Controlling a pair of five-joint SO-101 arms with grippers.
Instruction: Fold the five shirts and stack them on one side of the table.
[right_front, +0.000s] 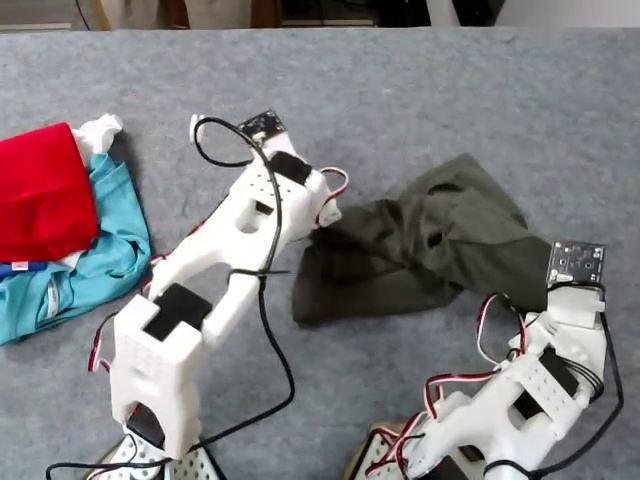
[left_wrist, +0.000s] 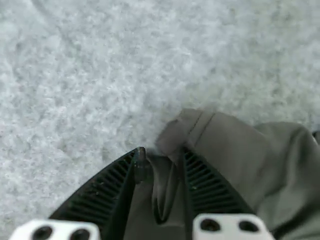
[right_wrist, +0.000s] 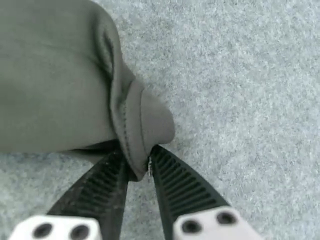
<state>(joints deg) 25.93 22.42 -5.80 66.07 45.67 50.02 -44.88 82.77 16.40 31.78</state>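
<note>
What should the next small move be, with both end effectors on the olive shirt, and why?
Probably close the left one, then lift both a little and draw them apart. The left end effector is part open around an edge and the right end effector is shut on an opposite edge of the olive shirt, which lies bunched and creased on the table. Gentle tension should spread it flat for folding.

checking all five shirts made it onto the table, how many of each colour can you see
red shirt: 1
teal shirt: 1
white shirt: 1, just an edge
olive shirt: 1, gripped by the right gripper
total: 4; a blue strip under the red one could be a fifth, cannot tell
</note>
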